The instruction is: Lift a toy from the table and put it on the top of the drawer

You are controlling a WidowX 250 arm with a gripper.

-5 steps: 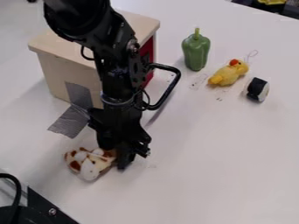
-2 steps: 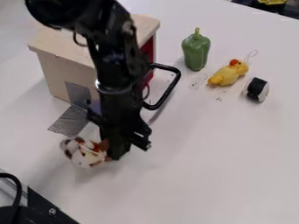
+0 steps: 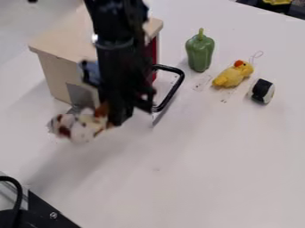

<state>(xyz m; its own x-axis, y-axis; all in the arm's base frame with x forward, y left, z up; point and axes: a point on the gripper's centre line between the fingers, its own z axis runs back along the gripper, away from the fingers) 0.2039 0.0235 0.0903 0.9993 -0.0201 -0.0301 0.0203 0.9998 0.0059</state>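
Brown-spotted white toy (image 3: pixel 81 127) (plush, apparently) hangs aloft near the pale, box-shaped drawer (image 3: pixel 57 73).

1. You have one green pepper (image 3: pixel 199 52), its stem toward the top edge.
2. Near it you see a yellow duck (image 3: pixel 232 75) with a red-orange beak.
3. Just beside the duck is a white thing with black band (image 3: pixel 261 91).
4. To your left, grey tape (image 3: pixel 79 94).
5. At your lower-left corner, black equipment (image 3: pixel 44 213).

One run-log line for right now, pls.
spotted toy: held in end effector, above table | drawer top: placement pending | green pepper, yellow duck: on table, right of drawer in view
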